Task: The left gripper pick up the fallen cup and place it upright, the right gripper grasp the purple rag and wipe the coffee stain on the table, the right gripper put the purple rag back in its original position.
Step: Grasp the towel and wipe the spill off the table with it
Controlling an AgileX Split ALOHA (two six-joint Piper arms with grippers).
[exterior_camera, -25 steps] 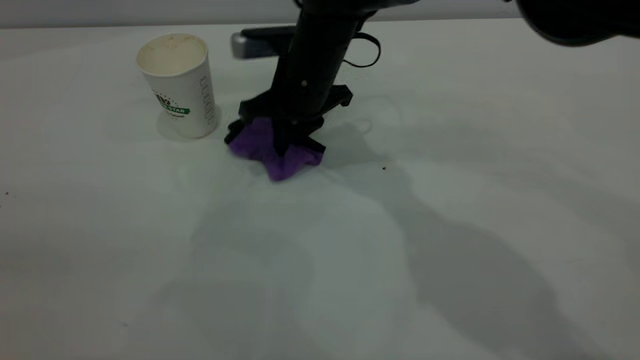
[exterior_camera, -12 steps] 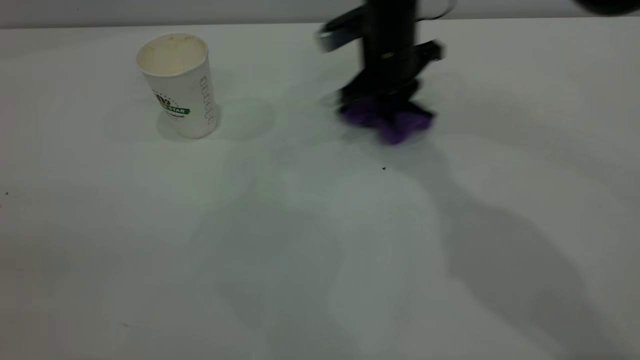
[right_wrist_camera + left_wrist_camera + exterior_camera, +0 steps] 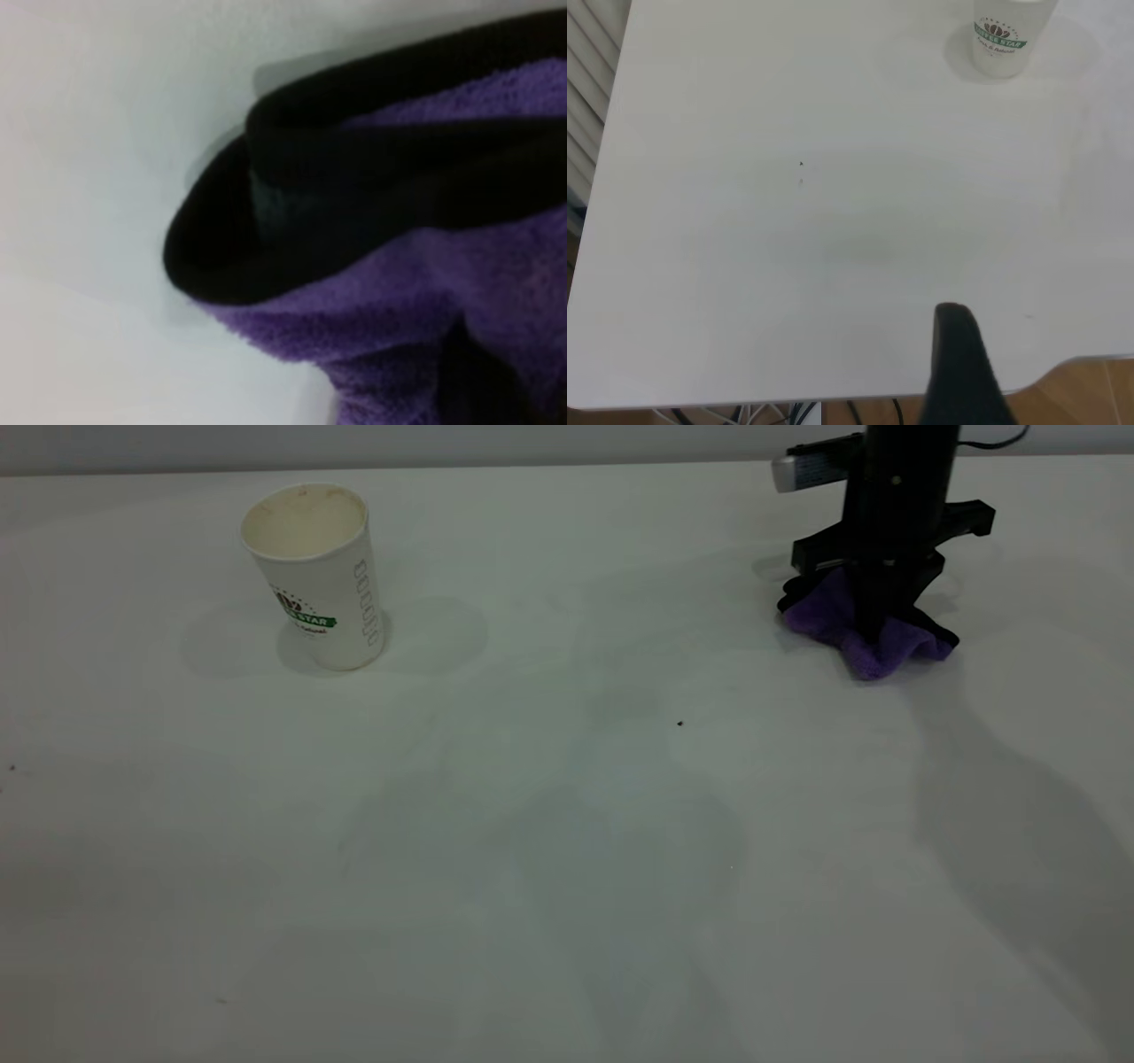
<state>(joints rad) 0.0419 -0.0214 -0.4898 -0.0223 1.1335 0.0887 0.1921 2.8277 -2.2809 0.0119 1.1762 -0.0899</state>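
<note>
The cup (image 3: 315, 576) stands upright on the table (image 3: 567, 886) at the back left; its lower part also shows in the left wrist view (image 3: 1002, 40). My right gripper (image 3: 877, 622) points down at the back right, shut on the purple rag (image 3: 886, 651), which hangs bunched and touches the table. The rag with its black edge fills the right wrist view (image 3: 416, 310). No coffee stain shows. My left gripper (image 3: 959, 359) is out of the exterior view; it hangs over the table's near edge, far from the cup.
A tiny dark speck (image 3: 679, 724) lies mid-table. The table's far edge runs just behind the right gripper. In the left wrist view the table's edge and corner (image 3: 1036, 382) show, with brown floor beyond.
My right gripper has carried the rag from beside the cup across the table to the back right. The spot where it wiped shows no stain. The cup has not moved.
</note>
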